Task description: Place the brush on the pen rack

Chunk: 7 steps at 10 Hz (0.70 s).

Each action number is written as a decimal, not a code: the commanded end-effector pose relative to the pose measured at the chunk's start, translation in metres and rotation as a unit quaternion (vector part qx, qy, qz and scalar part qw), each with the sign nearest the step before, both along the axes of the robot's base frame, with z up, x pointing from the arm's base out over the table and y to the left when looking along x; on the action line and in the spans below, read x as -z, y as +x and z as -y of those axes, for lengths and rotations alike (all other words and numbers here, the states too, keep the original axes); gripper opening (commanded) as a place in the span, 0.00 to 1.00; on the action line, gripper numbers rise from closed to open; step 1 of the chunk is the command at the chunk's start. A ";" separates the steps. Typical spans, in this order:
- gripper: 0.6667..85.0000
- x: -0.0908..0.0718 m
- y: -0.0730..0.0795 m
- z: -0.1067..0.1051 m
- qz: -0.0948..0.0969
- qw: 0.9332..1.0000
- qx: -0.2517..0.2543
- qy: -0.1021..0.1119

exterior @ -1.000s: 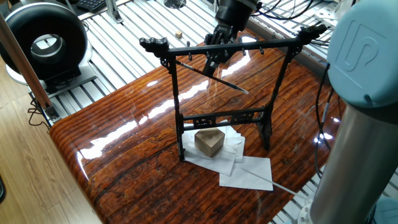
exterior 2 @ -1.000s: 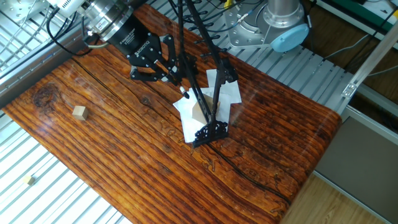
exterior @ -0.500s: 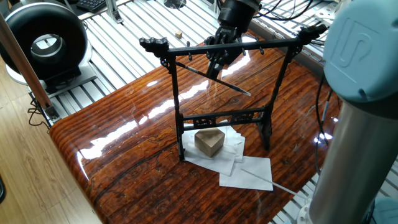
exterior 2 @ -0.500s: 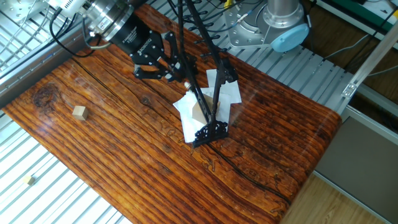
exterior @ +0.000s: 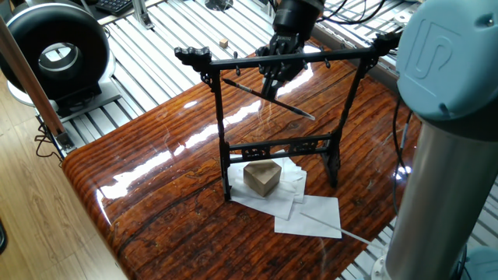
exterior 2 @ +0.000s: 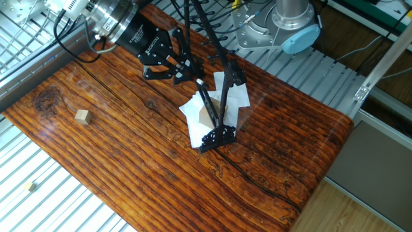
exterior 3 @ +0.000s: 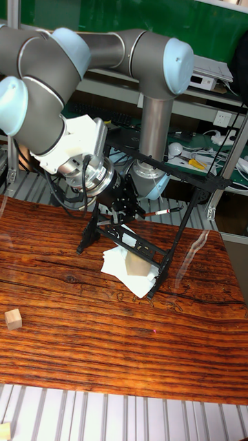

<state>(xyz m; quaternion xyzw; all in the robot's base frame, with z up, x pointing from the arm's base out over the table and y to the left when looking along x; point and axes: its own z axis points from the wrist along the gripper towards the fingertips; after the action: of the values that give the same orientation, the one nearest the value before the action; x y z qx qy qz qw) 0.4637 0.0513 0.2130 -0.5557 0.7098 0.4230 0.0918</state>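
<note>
Gripper pinching thin reddish-brown brush behind tall black pen rack; a crossbar bump could topple it

Bright, even overhead light fell on the scene. White glare streaked the glossy table toward its left edge and far right corner. Shadows were faint. All views were sharp, though the near arm looked large and slightly soft.

White paper sheets on wooden table, tan block on them, small cube apart
</note>
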 end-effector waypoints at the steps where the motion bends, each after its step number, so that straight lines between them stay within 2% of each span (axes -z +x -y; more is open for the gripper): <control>1: 0.00 -0.002 0.001 0.000 0.001 1.000 -0.008 0.009; 7: 0.00 0.004 0.006 0.003 0.000 1.000 -0.013 0.004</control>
<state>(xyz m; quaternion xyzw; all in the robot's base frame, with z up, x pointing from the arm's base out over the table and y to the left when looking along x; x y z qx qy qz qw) 0.4659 0.0482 0.2085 -0.5633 0.7033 0.4252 0.0855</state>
